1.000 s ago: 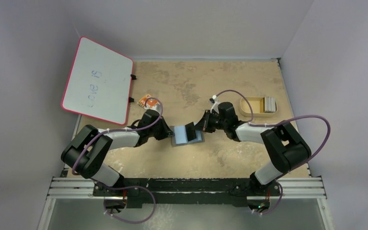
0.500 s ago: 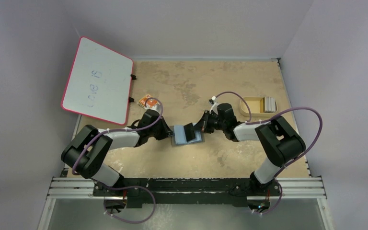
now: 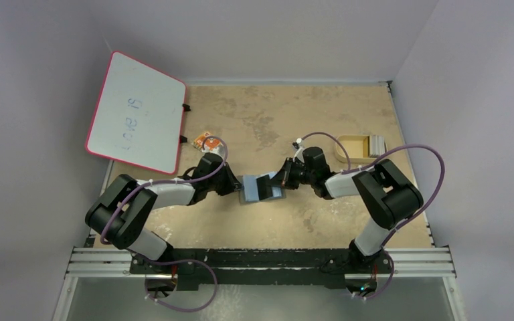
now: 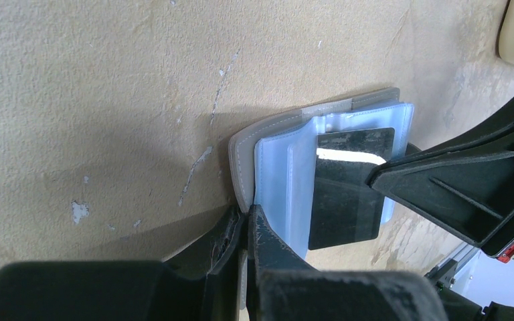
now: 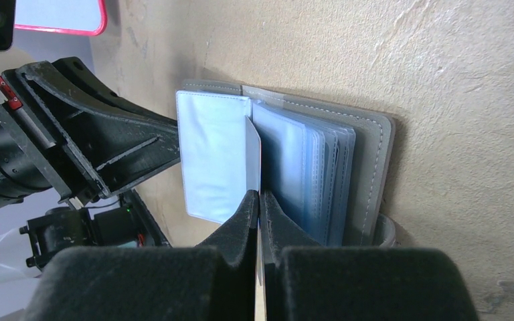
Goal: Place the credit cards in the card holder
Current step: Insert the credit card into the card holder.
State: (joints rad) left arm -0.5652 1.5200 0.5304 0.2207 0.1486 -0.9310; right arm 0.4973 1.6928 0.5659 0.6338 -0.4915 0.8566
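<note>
Tabletop (image 3: pixel 274 114): card (image 4: pixel 348 194) deeper in card holder (image 4: pixel 278 180)

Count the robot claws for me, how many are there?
2. The left claw pinches the card holder; the right claw holds a card over its blue pockets.

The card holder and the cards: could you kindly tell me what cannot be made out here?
Whether the card is inside a sleeve of the card holder: edge-on in the right wrist view, tiny from above.
The card's print: shadowed in the left wrist view.
How many cards lie in the tray: too small from above.
</note>
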